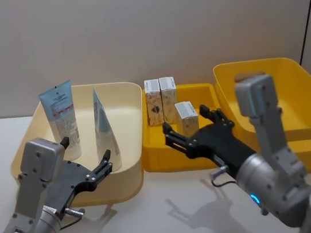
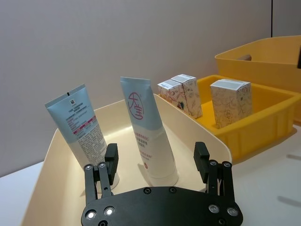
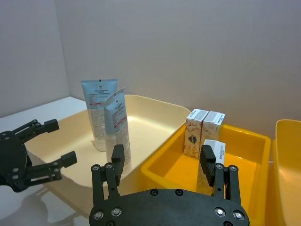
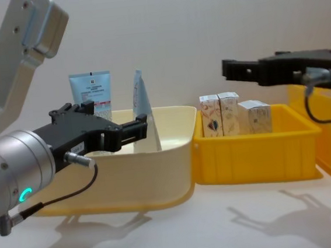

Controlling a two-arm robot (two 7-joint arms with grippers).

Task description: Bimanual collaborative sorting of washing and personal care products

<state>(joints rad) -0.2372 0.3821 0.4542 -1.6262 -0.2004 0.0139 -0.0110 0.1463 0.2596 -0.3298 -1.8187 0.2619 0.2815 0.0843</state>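
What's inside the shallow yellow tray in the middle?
Three white printed cartons stand upright in the yellow tray: two side by side at the back, a near carton in front. The open right gripper covers its lower part; the floor behind the cartons is hidden.

Left pincer (image 1: 85,150) and right pincer (image 1: 185,124) open

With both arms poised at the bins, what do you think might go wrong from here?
1. The left tube and right tube stand on their caps close together in the cream bin. The open left end effector, reaching for one, may well topple the other.
2. The open right end effector hovers by the front carton in the yellow tray. A finger might clip the tray's wall or push that carton into the pair of cartons behind.
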